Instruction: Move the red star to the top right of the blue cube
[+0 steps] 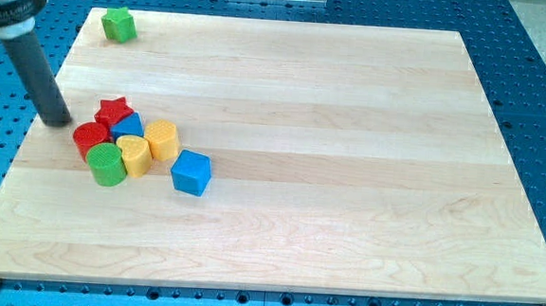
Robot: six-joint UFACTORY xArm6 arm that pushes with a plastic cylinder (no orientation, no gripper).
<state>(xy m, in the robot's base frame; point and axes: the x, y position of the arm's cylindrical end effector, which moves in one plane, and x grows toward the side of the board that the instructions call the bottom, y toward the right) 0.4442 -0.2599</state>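
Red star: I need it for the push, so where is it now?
The red star sits at the view's left, at the top of the block cluster, touching a blue block, just right of my tip.

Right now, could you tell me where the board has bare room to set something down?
The board is bare right of the blue cube. The left is crowded: red star, red cylinder, green cylinder, two yellow blocks cluster beside my tip. A green block sits top-left.
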